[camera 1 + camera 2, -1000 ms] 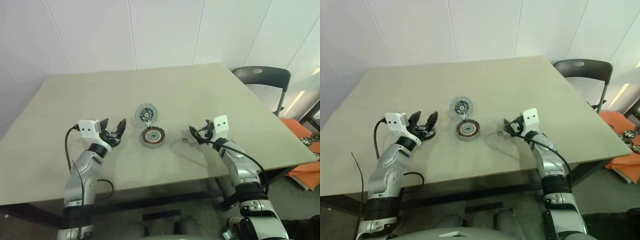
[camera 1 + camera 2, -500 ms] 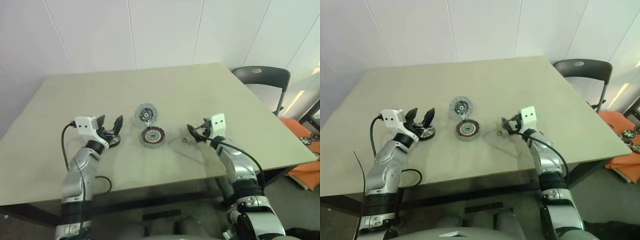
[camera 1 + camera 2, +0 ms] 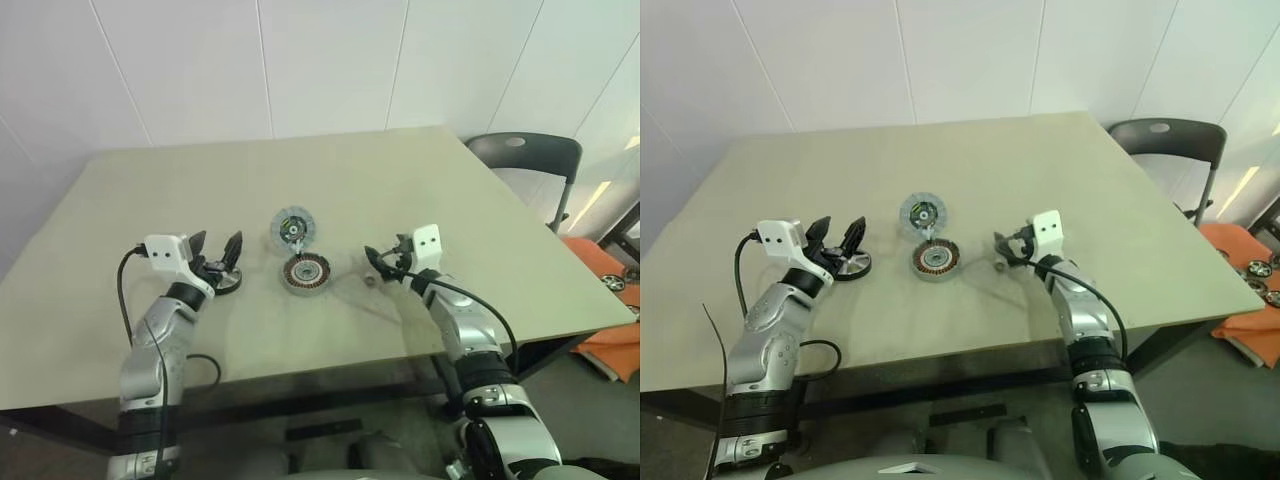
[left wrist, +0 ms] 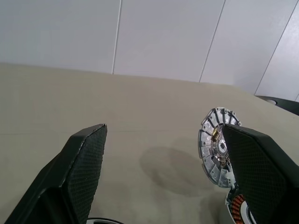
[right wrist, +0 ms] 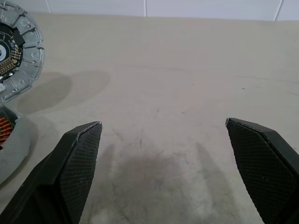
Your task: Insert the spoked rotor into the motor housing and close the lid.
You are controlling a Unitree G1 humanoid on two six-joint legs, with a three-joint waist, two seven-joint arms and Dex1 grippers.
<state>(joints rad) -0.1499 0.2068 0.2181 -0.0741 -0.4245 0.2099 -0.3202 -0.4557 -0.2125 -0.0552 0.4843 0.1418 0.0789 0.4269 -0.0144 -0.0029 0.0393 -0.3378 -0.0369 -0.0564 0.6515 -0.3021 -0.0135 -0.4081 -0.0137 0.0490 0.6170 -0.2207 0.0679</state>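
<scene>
1. A dark chair point(image 3: 525, 152) stands beyond the desk point(image 3: 330, 180) corner, well right of the motor housing point(image 3: 305, 272). A small ring point(image 3: 369, 281) lies on the desk between the motor housing and the right claw point(image 3: 377, 261).
2. The motor housing holds copper coils; its round lid point(image 3: 292, 228) stands hinged open just behind it.
3. The spoked rotor point(image 3: 849, 264) lies flat on the desk left of the motor housing, under the left claw point(image 3: 214, 253).
4. Both claws are spread wide and hold nothing.
5. Since the earlier frame, the left claw has moved away from the motor housing; the right claw has moved nearer to it.
</scene>
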